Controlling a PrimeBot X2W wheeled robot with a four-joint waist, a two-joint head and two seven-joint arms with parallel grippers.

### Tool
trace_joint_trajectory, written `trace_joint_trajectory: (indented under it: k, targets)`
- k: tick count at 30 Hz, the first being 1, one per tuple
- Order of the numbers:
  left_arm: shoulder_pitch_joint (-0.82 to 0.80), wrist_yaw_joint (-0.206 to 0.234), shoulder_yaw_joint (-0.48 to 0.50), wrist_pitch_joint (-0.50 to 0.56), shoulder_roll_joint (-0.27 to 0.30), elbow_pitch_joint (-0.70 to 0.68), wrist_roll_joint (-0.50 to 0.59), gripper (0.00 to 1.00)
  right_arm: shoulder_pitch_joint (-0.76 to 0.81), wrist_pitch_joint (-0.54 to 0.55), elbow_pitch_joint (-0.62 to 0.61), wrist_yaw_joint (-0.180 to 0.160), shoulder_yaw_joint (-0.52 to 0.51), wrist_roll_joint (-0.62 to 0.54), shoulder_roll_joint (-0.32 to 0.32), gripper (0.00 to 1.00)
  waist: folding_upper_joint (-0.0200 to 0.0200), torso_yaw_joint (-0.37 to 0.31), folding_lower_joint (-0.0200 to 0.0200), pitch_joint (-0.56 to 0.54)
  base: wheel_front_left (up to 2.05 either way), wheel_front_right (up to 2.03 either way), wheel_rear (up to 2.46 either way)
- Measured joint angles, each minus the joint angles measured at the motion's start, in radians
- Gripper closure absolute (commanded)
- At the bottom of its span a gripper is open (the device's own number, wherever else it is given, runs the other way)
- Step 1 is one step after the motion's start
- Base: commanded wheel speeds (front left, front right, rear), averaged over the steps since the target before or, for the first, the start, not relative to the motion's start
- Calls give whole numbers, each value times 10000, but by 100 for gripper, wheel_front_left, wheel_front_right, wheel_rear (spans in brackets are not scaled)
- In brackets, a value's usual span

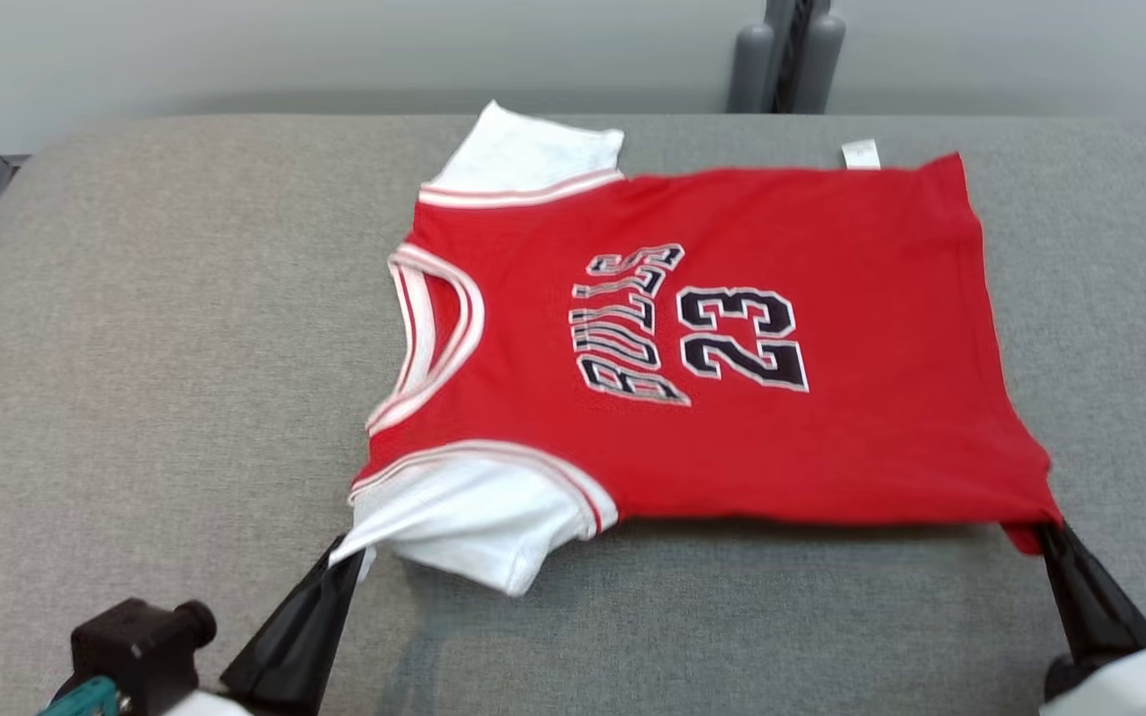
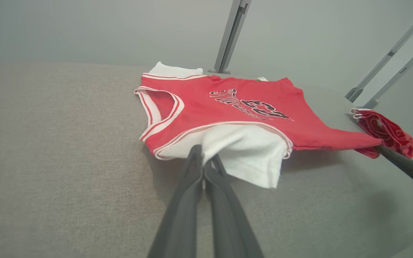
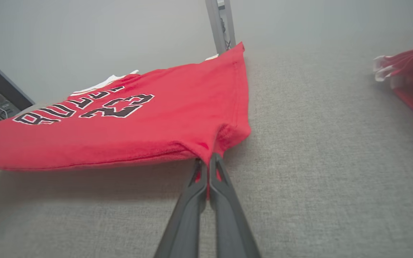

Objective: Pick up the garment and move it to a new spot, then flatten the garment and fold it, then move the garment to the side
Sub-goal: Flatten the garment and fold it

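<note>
Red "23" jersey [image 1: 732,338] with white sleeves; near edge seemingly lifted

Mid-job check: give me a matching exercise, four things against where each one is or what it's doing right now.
1 left tool
2 right tool
3 white tag
4 second red garment

A at the jersey's far edge
B shut on the near white sleeve
C shut on the near red hem corner
D lying apart, past the right tool

Pairs: 1-B, 2-C, 3-A, 4-D.
</note>
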Motion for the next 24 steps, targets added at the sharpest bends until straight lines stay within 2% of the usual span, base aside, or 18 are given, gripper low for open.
trace_joint_trajectory:
  k: [7,13,21,24]
  targets:
    - [929,255,86,1227,562,-1496,-316,100,2213,2439,-2794,0,-1221,-1072,545,100,1,103,0,-239,0,0,0]
    - [1076,332,272,1659,809,-1756,-562,100,2720,4079,-4276,0,-1595,-1547,740,100,0,-107,0,-149,0,0,0]
    - [-265,-533,98,2497,1244,-1243,-1549,100,1211,5672,-4452,0,-1605,-1561,608,100,0,-446,0,407,0,0,0]
    - [-1209,-874,119,2819,1407,-832,-1956,100,285,6123,-4199,0,-1517,-1407,291,100,0,-537,0,756,0,0,0]
